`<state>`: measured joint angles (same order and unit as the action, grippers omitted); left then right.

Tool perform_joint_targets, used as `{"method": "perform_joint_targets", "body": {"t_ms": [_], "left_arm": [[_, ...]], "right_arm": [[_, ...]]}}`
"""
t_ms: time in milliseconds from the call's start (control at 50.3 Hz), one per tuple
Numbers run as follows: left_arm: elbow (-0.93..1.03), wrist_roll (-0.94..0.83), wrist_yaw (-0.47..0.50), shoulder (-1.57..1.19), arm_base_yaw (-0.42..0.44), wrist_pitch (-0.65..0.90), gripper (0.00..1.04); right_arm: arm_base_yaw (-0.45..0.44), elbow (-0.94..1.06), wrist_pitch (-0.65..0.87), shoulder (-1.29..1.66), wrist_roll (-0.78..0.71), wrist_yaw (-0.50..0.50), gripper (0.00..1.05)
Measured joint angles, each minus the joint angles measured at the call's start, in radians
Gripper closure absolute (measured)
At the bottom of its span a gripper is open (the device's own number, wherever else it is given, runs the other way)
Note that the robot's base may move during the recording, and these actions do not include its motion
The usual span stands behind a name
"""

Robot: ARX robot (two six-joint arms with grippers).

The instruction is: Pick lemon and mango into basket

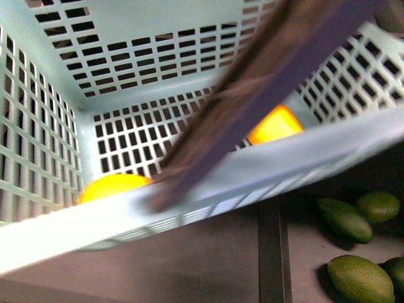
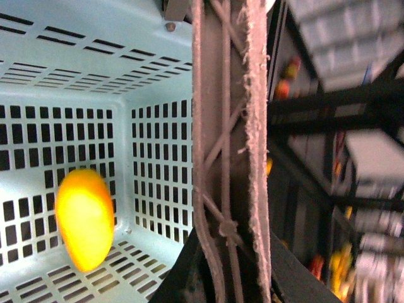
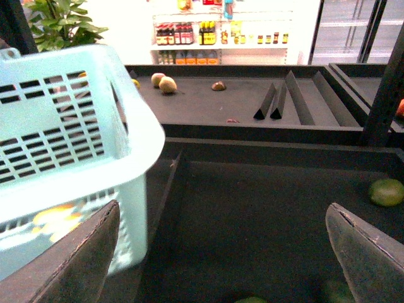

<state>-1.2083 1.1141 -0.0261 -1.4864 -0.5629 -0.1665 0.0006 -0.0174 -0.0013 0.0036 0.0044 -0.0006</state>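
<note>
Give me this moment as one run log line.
stage: fruit in basket | basket: tilted, lifted | mango: inside | lemon: inside | left gripper: on brown handle | right gripper: open, empty

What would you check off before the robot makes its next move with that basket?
1. Two yellow fruits inside the basket: ok.
2. Which is lemon, which mango: cannot tell, too blurred.
3. Right gripper, jaws open and empty: ok.
4. Left jaws firmly on the handle: ok.
5. Basket level: not ok, it is tilted.
6. Green fruits outside the basket: ok.
</note>
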Motion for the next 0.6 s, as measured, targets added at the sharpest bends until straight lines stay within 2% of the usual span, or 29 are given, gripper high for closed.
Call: {"method": "perform_joint_targets", "body": {"t_ms": [79, 119, 298, 437, 596], "left_arm": [[0.02, 0.179, 0.185, -0.027, 0.019, 0.109, 0.99], [0.02, 0.222, 0.214, -0.047, 0.056, 0.138, 0.99], [-0.007, 0.285, 0.192, -0.234, 0.188, 0.184, 0.99], [-0.113, 0.344, 0.177, -0.444, 0.232, 0.205, 0.99], [-0.179, 0.438, 0.204, -0.54, 0.257, 0.251, 0.99]], "right_arm": [[0.0, 0.0, 0.0, 0.0, 0.0, 0.001, 0.09], [0.0, 0.0, 0.0, 0.0, 0.0, 0.003, 0.09], [0.0, 0.0, 0.0, 0.0, 0.0, 0.001, 0.09], [0.0, 0.0, 0.0, 0.0, 0.0, 0.002, 0.09], [0.0, 0.0, 0.0, 0.0, 0.0, 0.001, 0.09]]}}
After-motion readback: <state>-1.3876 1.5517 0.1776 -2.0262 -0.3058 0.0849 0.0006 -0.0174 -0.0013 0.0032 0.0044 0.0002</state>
